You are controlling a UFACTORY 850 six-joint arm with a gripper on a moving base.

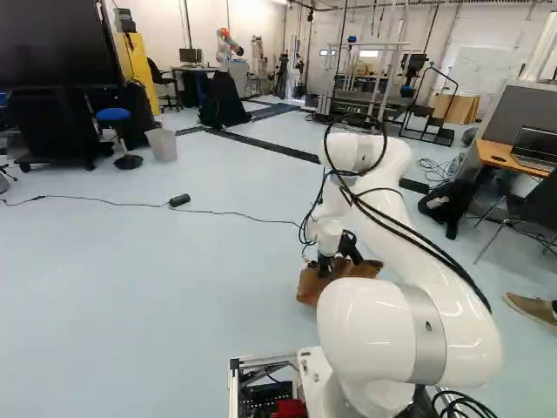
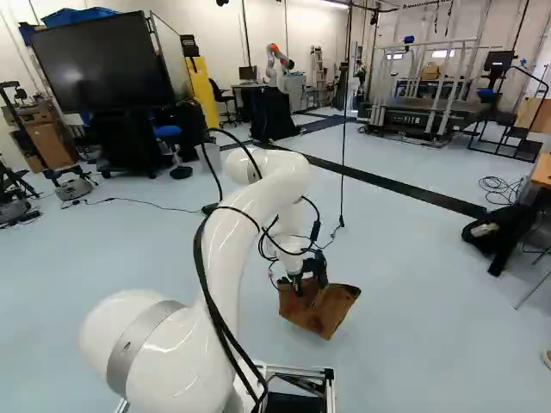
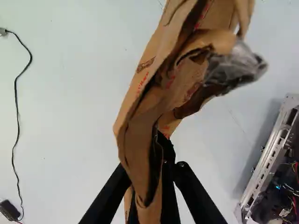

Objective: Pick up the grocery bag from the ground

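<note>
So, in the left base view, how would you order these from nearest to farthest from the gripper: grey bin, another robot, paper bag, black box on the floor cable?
1. Paper bag, held in the gripper.
2. Black box, on the floor to the left.
3. Grey bin, farther left and back.
4. Another robot, at the far back.

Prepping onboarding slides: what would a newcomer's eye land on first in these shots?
Probably the glossy white arm, looming in both base views. Next, the brown paper grocery bag, tilted in the grip of the hand and filling much of the wrist view. Then the big black screen, upper left of the right base view.
</note>
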